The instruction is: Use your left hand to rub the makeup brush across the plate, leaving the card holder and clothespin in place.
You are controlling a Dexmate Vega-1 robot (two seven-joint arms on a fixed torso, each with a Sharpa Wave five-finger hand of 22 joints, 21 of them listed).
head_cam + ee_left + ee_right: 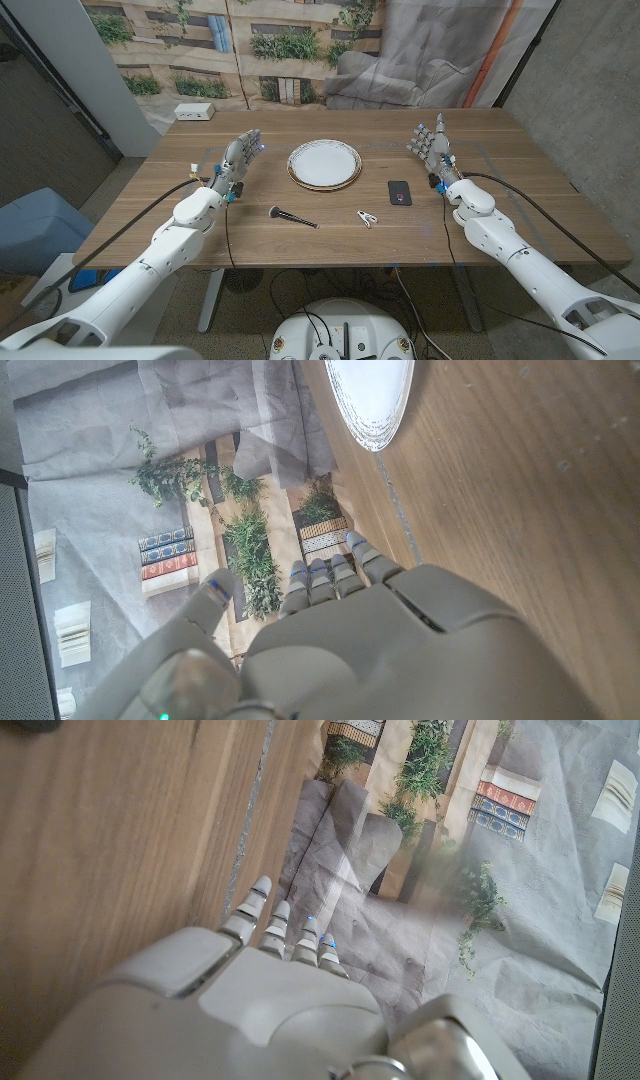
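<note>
A white plate (324,164) with a gold rim sits at the middle of the table; its edge shows in the left wrist view (372,395). The makeup brush (292,217), black with a dark head, lies in front of the plate toward my left. A white clothespin (368,218) lies to the right of the brush. The black card holder (399,192) lies right of the plate. My left hand (238,160) stands left of the plate, open, fingers level and close together, holding nothing. My right hand (433,148) stands beyond the card holder, open as well.
A white box (194,112) sits at the table's far left corner. A printed backdrop and a grey cloth hang behind the table. A blue seat (35,225) stands off the table's left side.
</note>
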